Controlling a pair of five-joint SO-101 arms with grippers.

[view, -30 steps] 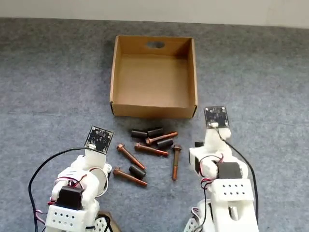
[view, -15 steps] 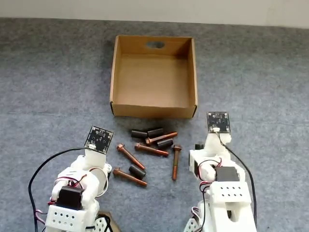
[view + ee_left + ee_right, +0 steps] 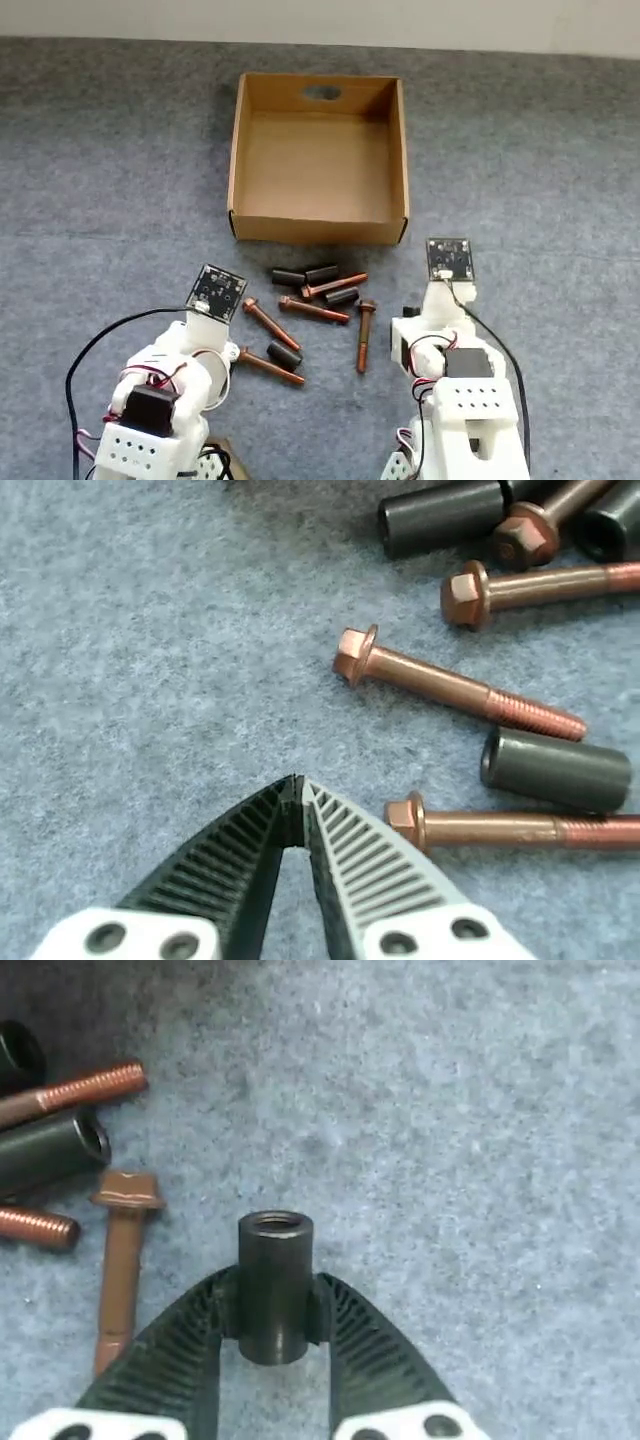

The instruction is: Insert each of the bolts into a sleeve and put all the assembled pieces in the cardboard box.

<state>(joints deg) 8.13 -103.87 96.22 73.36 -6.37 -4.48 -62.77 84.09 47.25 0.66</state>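
We see the right gripper (image 3: 272,1288) clamped on a short dark sleeve (image 3: 272,1260). The sleeve is a smooth black tube gripped by its lower half between the ribbed jaws, its open bore past the fingertips, above the grey carpet (image 3: 470,1110). The left gripper (image 3: 296,785) is closed on nothing, jaw tips touching, just beside the head of the nearest bolt (image 3: 500,830). The bolts (image 3: 313,309) are copper-coloured, with flanged hex heads and threaded ends. Five of them lie scattered among four loose sleeves (image 3: 288,276) between our two arms. Some crowd together in the middle, and one bolt lies apart on the right arm's side. A narrow strip of carpet separates the pile from the near wall of the cardboard box (image 3: 318,228), which has low sides and a hand slot in its far wall. Wider carpet lies open on either side of the pile.
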